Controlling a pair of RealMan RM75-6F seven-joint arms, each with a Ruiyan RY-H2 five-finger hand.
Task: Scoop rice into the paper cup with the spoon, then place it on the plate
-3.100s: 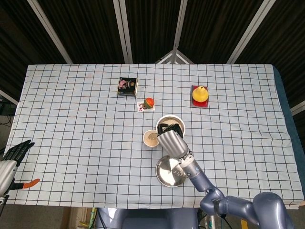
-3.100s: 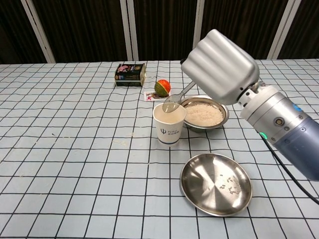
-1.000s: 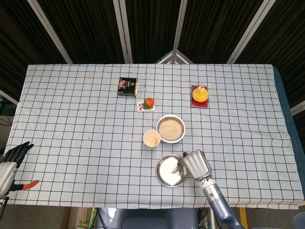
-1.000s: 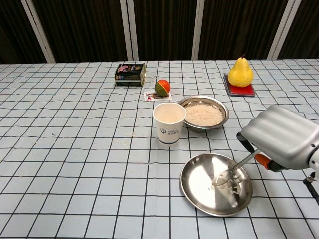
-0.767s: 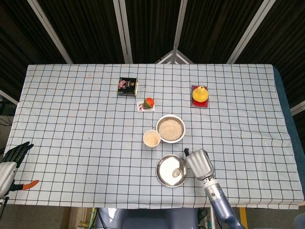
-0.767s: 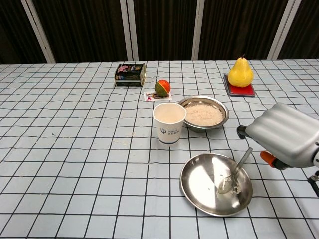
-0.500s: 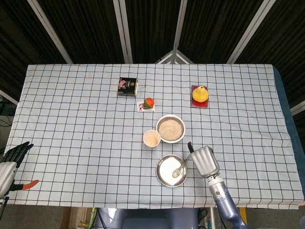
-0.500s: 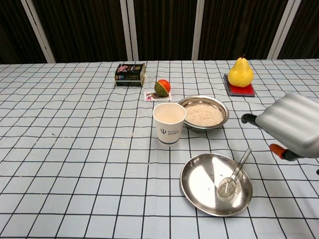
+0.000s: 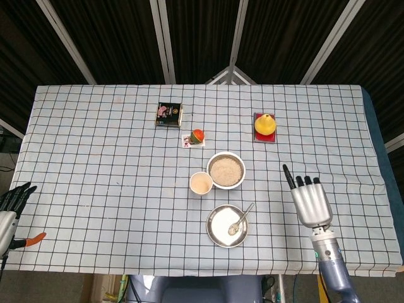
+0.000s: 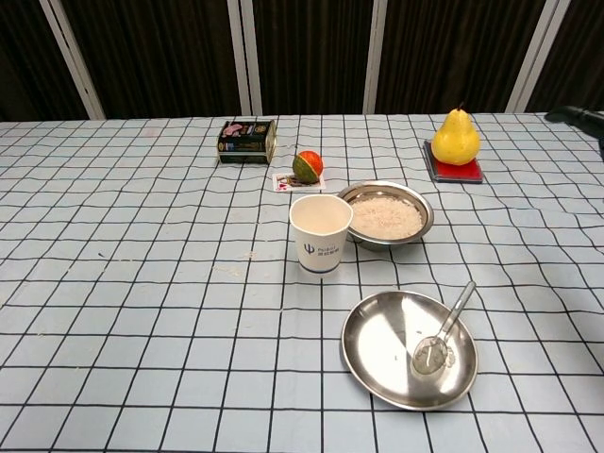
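The white paper cup [image 9: 201,183] [image 10: 321,233] stands upright at mid-table with rice inside. Right beside it is the steel bowl of rice [image 9: 226,170] [image 10: 386,214]. The round steel plate [image 9: 219,234] [image 10: 382,344] lies nearer the front edge, and the metal spoon [image 9: 241,219] [image 10: 443,332] rests in it with its handle over the right rim. My right hand [image 9: 310,200] is open, its fingers apart, well right of the plate; only a fingertip [image 10: 576,114] shows at the right edge of the chest view. My left hand [image 9: 11,203] is open at the table's front left corner.
A yellow pear [image 9: 265,124] [image 10: 456,138] on a red coaster stands at the back right. A small dark tin [image 9: 168,113] [image 10: 246,141] and a red-green fruit [image 9: 197,135] [image 10: 308,166] on a card sit behind the cup. A few rice grains lie on the plate.
My right hand carried the spoon from the cup to the plate, let it go there, then drew back to the right with its fingers spread. The spoon now lies in the plate.
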